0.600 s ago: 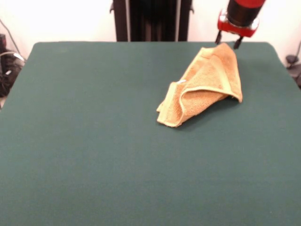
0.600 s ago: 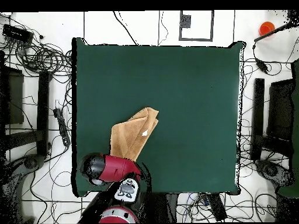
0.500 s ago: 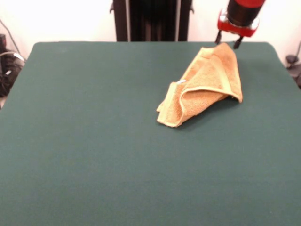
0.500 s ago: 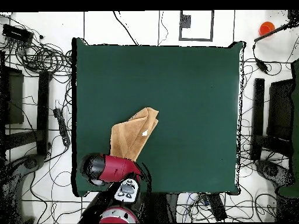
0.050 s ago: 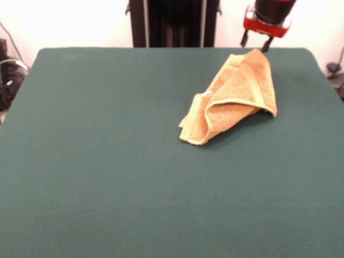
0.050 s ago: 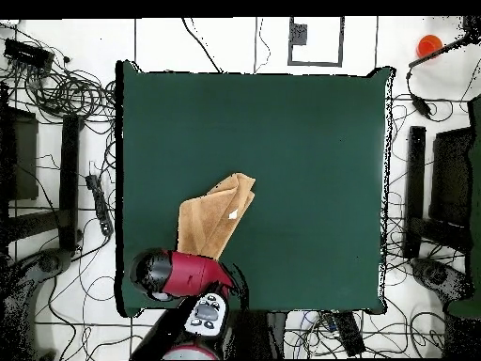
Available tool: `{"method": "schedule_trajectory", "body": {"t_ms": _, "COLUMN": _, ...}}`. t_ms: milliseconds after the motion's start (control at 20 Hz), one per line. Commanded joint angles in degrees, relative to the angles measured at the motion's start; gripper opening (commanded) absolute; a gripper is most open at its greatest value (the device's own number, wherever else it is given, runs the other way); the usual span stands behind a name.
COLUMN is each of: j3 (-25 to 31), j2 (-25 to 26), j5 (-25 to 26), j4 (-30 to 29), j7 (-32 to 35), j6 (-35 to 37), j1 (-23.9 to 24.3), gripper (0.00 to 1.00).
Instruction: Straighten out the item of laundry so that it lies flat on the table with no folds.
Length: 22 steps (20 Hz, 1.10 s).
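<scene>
Orange-tan towel (image 5: pixel 235 98) lies folded over itself on the green table (image 5: pixel 107 161), toward the robot's side. Tool (image 5: pixel 255 42) hangs just above its far corner — fingers spread, gripping nothing.

Orange-tan towel (image 5: pixel 236 97), dark green table (image 5: pixel 107 161)

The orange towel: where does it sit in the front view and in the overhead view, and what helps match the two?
Front view: the orange towel lies folded, right of centre in the upper half, just below the gripper.
Overhead view: the towel lies left of centre in the lower half, just above the red arm.
Shared landmark: its tiny white tag.
</scene>
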State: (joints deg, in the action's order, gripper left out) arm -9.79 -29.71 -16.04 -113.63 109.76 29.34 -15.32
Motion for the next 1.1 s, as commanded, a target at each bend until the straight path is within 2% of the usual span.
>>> {"method": "schedule_trajectory", "body": {"t_ms": 50, "j3": 1.97, "j2": 0.16, "j5": 0.60, "j4": 1.60, "j7": 9.31, "j6": -0.74, "j1": -0.50, "gripper": 1.00}}
{"method": "schedule_trajectory", "body": {"t_ms": 400, "j3": 2.47, "j2": 0.59, "j5": 0.42, "j4": 3.65, "j7": 10.04, "j6": -1.90, "j1": -2.12, "gripper": 1.00}}
{"method": "schedule_trajectory", "body": {"t_ms": 1100, "j3": 2.58, "j2": -1.38, "j5": 1.28, "j4": -0.07, "j7": 9.19, "j6": -7.10, "j1": -2.67, "gripper": 1.00}}
